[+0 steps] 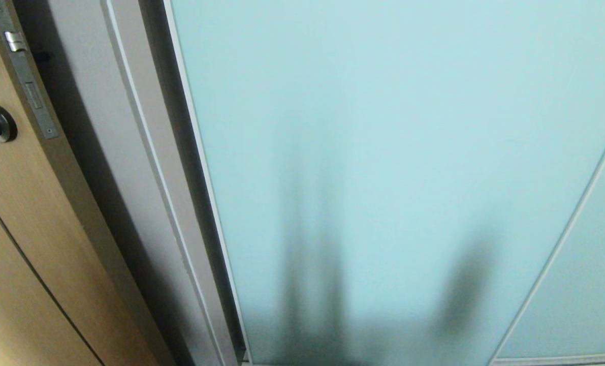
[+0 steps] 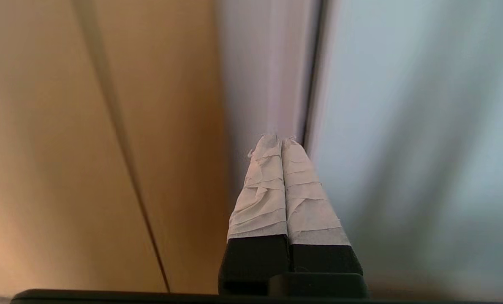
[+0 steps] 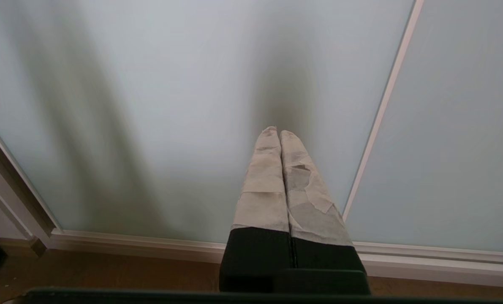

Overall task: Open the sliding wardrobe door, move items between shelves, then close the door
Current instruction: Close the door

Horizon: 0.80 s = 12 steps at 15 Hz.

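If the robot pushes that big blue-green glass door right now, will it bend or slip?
The sliding wardrobe door probably stays stiff: it looks like frosted glass in a thin metal frame. Its face looks smooth, so a flat push might slip. It likely glides sideways rather than tipping.

Soft, uneven light fills all three views, with no glare. The frosted door (image 1: 383,152) carries blurred grey shadows — two tall streaks and a shorter blot low on the glass. In the head view straight edges bow outward. The left wrist view is smeared with motion blur, its wooden door (image 2: 44,147) hazy.
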Motion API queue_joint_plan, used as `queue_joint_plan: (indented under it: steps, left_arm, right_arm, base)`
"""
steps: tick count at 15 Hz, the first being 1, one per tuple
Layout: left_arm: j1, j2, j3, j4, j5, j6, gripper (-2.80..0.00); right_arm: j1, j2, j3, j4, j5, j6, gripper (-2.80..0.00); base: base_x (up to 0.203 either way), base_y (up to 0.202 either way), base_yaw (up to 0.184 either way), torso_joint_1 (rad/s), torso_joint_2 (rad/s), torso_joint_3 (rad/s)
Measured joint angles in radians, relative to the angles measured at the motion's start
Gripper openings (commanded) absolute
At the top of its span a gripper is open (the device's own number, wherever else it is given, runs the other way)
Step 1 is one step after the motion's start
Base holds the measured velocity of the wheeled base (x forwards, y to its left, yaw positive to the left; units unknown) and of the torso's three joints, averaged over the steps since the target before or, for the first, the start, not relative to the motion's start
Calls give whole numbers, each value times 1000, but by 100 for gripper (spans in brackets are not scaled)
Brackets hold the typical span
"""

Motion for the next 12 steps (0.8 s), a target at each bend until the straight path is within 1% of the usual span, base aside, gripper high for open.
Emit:
queue_joint_plan:
  steps: [1, 2, 12]
  left_arm:
    - [0, -1, -2, 44, -16, 8, -280]
    - [0, -2, -2, 53, -19, 6, -280]
    - [1, -3, -2, 59, -20, 5, -280]
  right_arm:
    - [1, 0, 0, 0, 0, 0, -280]
    - [0, 0, 0, 0, 0, 0, -280]
    - [0, 0, 0, 0, 0, 0, -280]
  base:
    - [0, 0, 0, 0, 0, 0]
    - [0, 0, 0, 0, 0, 0]
    - [0, 0, 0, 0, 0, 0]
